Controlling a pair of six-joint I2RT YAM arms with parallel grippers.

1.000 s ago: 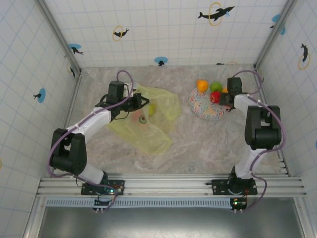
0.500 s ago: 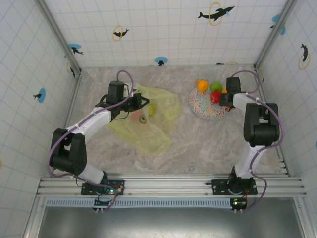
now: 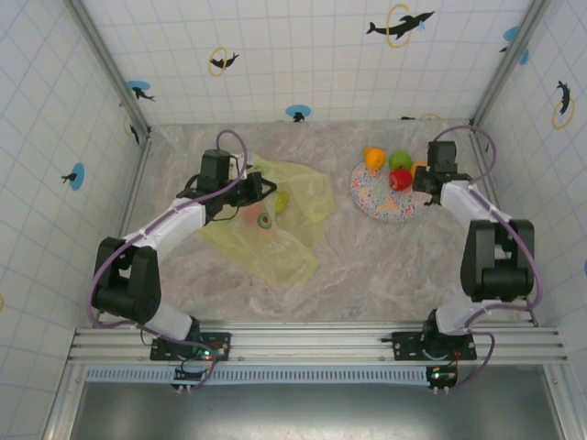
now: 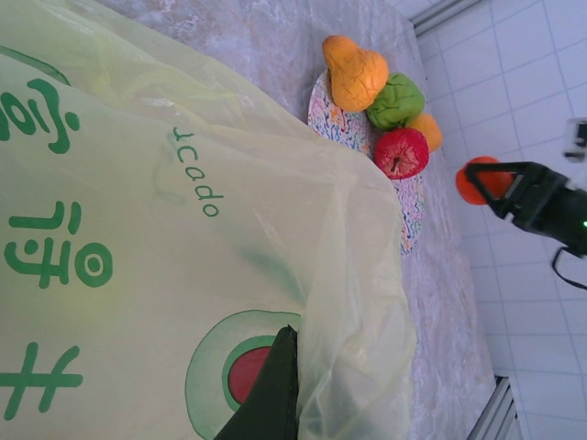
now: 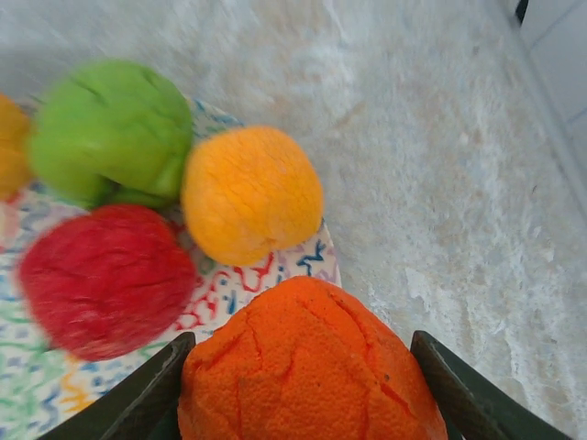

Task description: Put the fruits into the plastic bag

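Since a moment ago, our right arm has swung its elbow out to the side. Its right gripper has pulled back a little from the plate. It has also closed in, and now it pinches an orange fruit between its two fingers. We see the orange fruit off the plate, just beside its edge.

Four more fruits sit on the plate, close together: a yellow pear shape, a green one, a red one and a small yellow-orange one.

The plastic bag lies on the worktop, well apart from the plate, over on the left. Our left gripper is pressed together on the bag's edge and holds it up a bit.

We think this means one fruit is picked and ready to go. Next we have to carry it across to the bag's mouth. The bag is thin and floppy, so the mouth may not be wide. We cannot tell how many fruits are inside already.
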